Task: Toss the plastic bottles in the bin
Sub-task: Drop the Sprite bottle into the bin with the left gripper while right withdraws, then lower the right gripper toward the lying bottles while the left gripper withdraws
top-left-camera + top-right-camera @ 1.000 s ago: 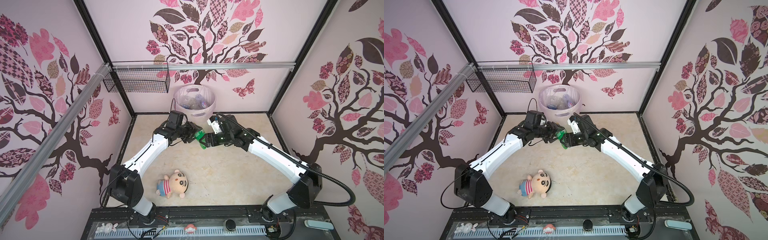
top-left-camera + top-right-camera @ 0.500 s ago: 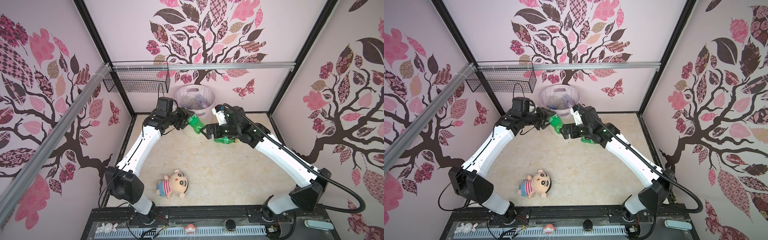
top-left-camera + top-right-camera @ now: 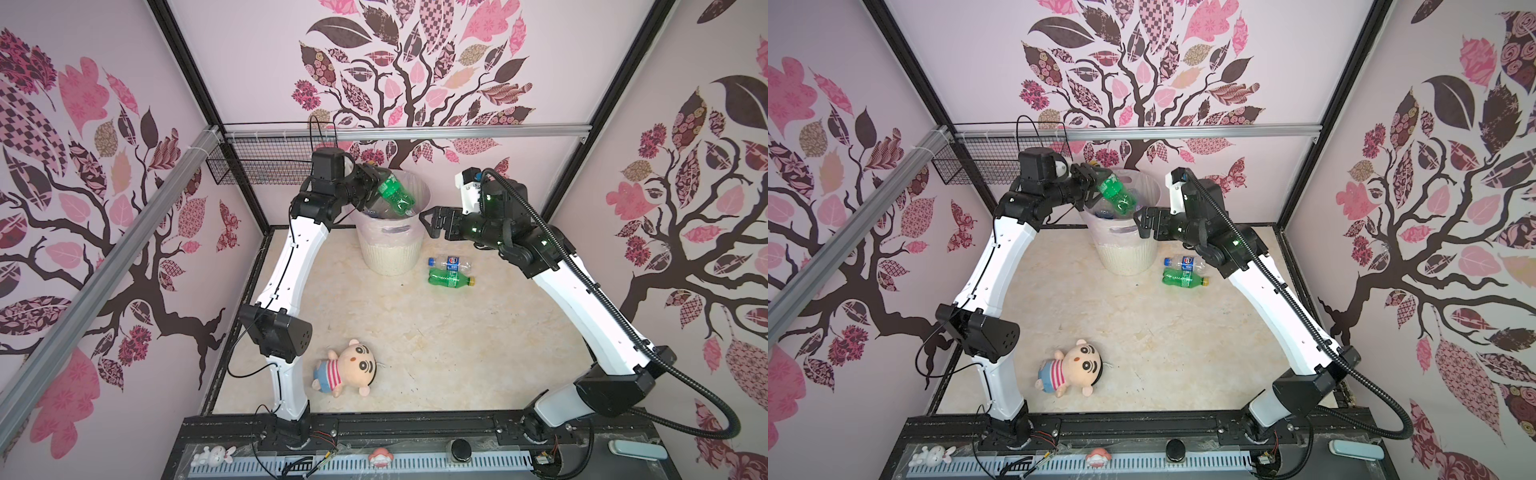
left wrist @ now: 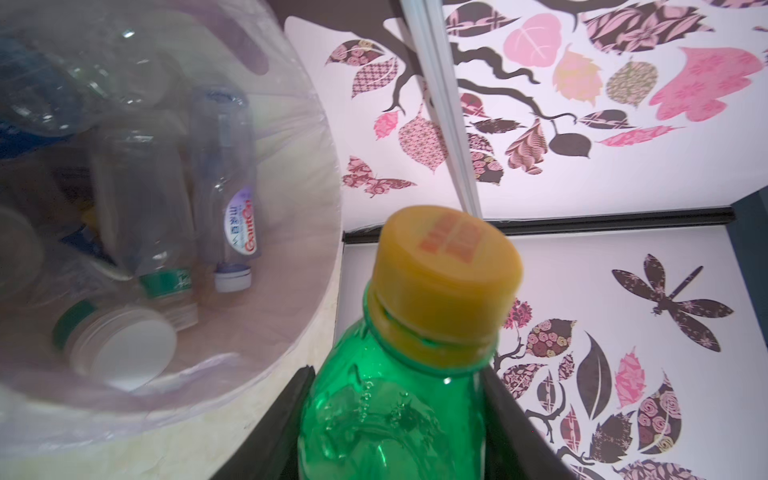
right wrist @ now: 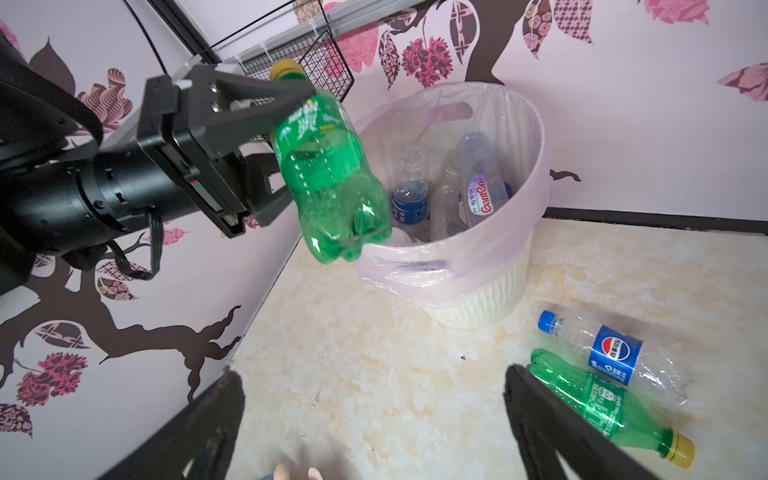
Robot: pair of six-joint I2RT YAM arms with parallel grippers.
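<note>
Right wrist view, Pepsi-labelled bottle, Ganten bottle in bin

A green bottle with a yellow cap hangs tilted above the bin's rim, base lowest and cap uppermost, clamped near its neck by the left end effector. The bin, a round cream ribbed wastebasket lined with a pale pink bag, stands upright at the back of the bench. Several clear bottles lie inside it (one label reads Ganten). Near the bin, a second green bottle and a crumpled clear bottle with blue label and cap lie side by side on the bench.
</note>
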